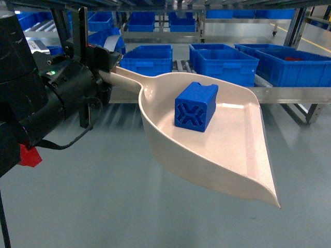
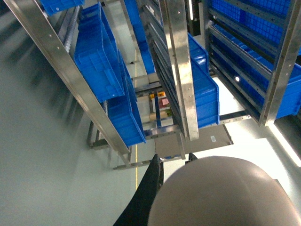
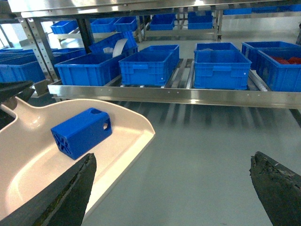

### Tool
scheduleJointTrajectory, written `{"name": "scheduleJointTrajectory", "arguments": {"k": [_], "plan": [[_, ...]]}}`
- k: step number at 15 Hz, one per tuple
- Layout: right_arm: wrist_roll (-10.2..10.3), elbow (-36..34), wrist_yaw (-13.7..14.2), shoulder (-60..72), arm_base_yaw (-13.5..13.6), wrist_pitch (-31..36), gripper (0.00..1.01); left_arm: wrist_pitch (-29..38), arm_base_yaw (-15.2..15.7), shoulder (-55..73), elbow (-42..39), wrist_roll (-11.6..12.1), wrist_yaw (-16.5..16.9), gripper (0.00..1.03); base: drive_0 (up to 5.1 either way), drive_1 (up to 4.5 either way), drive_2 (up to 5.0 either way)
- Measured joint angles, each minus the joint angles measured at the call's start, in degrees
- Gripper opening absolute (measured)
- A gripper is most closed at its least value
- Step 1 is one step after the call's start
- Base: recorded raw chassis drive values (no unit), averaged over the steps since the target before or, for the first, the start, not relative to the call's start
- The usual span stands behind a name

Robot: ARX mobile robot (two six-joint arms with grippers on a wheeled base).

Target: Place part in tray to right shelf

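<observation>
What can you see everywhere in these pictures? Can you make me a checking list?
Surface: grey floor, no table seen.
Job's things: blue part lies inside the beige tray, X-ribbed end facing the head camera; tray held up by its handle, above the floor.
Shelf: steel rack with roller rails, ahead of the tray.
Clutter: blue crates on the rack.
Grippers: left tool shut on the tray handle; right tool open and empty.
Cables: black cable loops under the left arm.
Surroundings: more racks with crates behind.
</observation>
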Motion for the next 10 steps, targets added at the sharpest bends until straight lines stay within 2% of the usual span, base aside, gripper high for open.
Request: {"name": "scheduleJointTrajectory", "arguments": {"k": [10], "plan": [[0.0, 0.0, 0.04, 0.0, 0.0, 0.02, 0.98, -0.04, 0.0, 0.0, -0.09, -0.02, 0.0, 0.12, 0.0, 0.0, 0.0]]}}
